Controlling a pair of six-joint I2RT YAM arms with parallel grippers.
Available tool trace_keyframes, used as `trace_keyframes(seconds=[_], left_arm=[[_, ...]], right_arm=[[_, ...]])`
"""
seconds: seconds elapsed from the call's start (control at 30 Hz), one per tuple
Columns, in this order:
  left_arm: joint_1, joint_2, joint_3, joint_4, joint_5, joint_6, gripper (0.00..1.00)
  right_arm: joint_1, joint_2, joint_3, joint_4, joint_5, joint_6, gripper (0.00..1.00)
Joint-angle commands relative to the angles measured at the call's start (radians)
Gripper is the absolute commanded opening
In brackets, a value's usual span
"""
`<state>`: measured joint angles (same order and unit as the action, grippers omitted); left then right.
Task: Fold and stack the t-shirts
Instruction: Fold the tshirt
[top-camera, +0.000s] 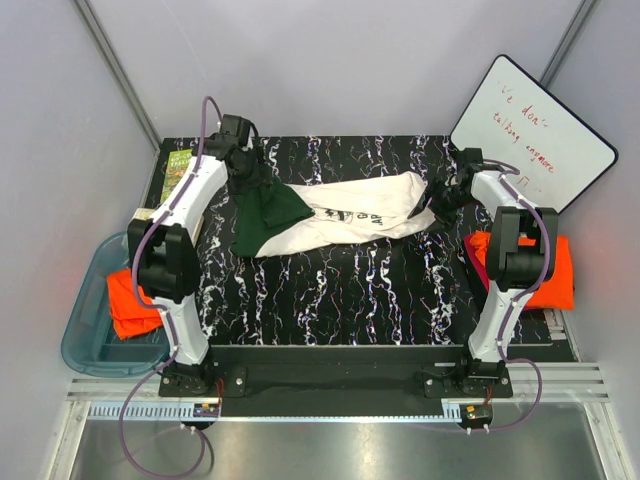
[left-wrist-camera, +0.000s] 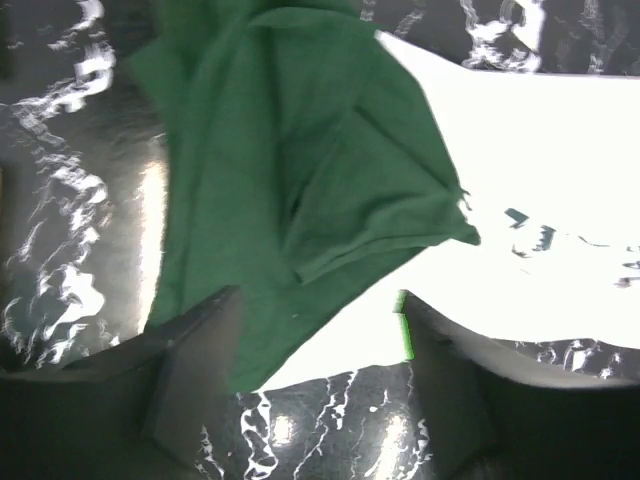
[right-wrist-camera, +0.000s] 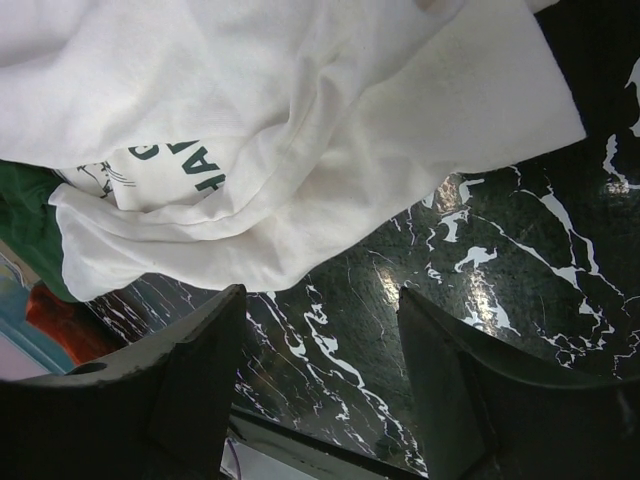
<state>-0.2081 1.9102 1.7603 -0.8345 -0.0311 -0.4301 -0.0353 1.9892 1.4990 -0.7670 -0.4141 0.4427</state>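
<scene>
Handwriting in red on the whiteboard (top-camera: 535, 130) seems to end in "anymore"; the rest is too small to read. The cream tee (top-camera: 350, 215) lies bunched across the marbled table (top-camera: 350, 290), with only "HA" and a "G" of its black print legible. A blue bin (top-camera: 85, 345) holds an orange tee (top-camera: 135, 300). A second orange tee (top-camera: 550, 270) lies at the right edge. The left gripper (left-wrist-camera: 318, 300) gapes empty over the green sleeve (left-wrist-camera: 300, 150), and the right gripper (right-wrist-camera: 320, 295) gapes empty beside the cream hem.

whiteboard (top-camera: 532, 128) reads "anymore", t-shirt (right-wrist-camera: 300, 110) print partly hidden
</scene>
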Motion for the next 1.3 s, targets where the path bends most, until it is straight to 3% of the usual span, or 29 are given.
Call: trace_keyframes(seconds=[0.0,0.07,0.47,0.57,0.6,0.93,1.27], left_arm=[[-0.004,0.042,-0.047,0.08,0.105,-0.019,0.55],[-0.004,0.087,-0.044,0.08,0.114,-0.019,0.48],[-0.004,0.234,-0.013,0.072,0.119,-0.012,0.49],[-0.004,0.26,-0.004,0.074,0.122,-0.006,0.25],[-0.004,0.262,0.002,0.072,0.132,-0.002,0.0],[0.009,0.145,0.099,0.158,0.212,-0.062,0.0],[0.084,0.197,0.151,0.385,0.35,-0.323,0.0]], right_arm=[[0.0,-0.03,0.024,0.031,-0.032,0.01,0.7],[0.0,-0.029,0.03,0.028,-0.032,0.011,0.7],[-0.002,-0.035,0.013,0.028,-0.031,0.008,0.7],[-0.002,-0.038,0.013,0.028,-0.026,0.008,0.7],[-0.002,-0.036,0.012,0.028,-0.028,0.008,0.7],[-0.002,-0.032,-0.002,0.028,-0.019,0.011,0.7],[-0.002,-0.043,-0.02,0.026,-0.003,0.01,0.7]])
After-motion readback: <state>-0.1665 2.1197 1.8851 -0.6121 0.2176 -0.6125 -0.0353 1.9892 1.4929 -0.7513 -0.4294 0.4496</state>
